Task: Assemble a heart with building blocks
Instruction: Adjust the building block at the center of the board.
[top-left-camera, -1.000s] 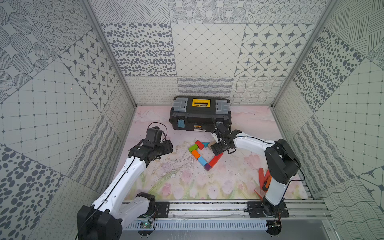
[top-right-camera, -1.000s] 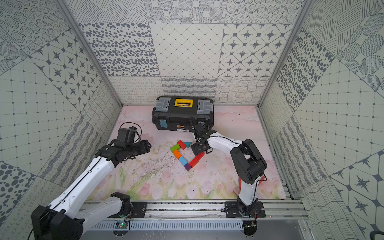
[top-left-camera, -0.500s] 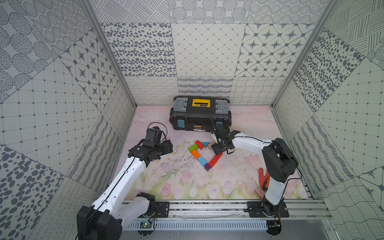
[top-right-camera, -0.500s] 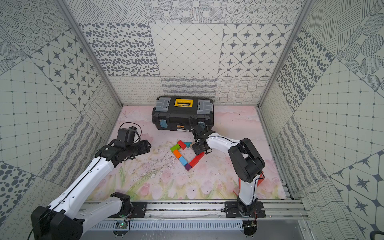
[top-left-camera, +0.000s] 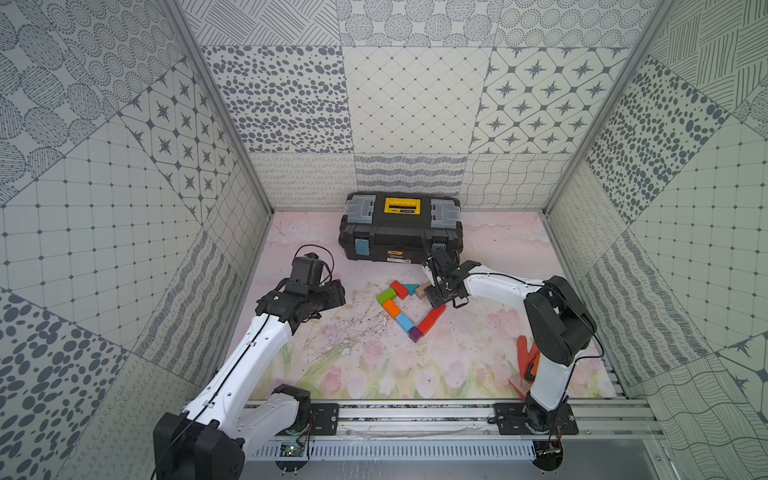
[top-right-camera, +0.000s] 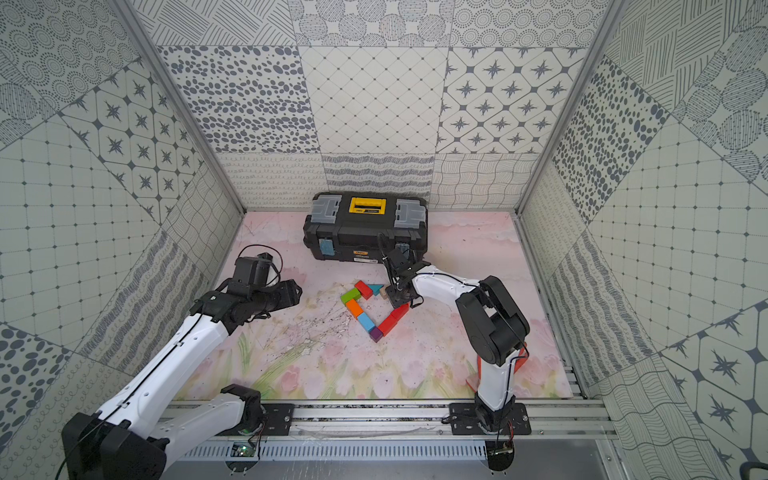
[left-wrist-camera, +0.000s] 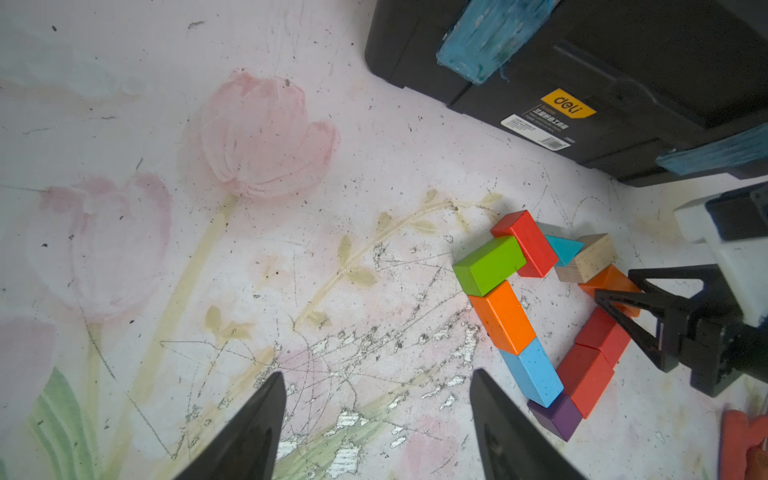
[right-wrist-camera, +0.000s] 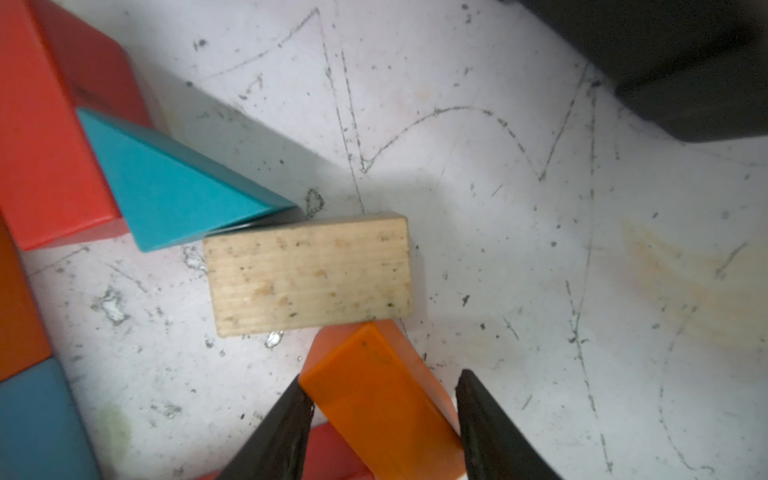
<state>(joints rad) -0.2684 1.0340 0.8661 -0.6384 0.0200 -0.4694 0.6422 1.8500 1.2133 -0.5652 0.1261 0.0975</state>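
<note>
— How far along are we?

— Nearly there, we'd say. The heart (top-left-camera: 404, 322) lies on the mat (top-left-camera: 374, 365) in front of the toolbox (top-left-camera: 399, 245). The purple cube (top-left-camera: 414, 334) is at its point and the teal triangle (right-wrist-camera: 174, 187) at its notch.

— What's left?

— The orange brick (right-wrist-camera: 374, 419) on the right lobe, between the plain-wood brick (right-wrist-camera: 309, 276) and the red bricks (top-left-camera: 432, 319) (its corner touches the wood). We judge it wants squaring, then letting go.

— And our grippers?

— The right gripper (right-wrist-camera: 381, 376) straddles that brick, with its pads on either side of it, part open. The left gripper (left-wrist-camera: 376, 374) hangs spread and empty over bare mat, well apart from the heart.
</note>
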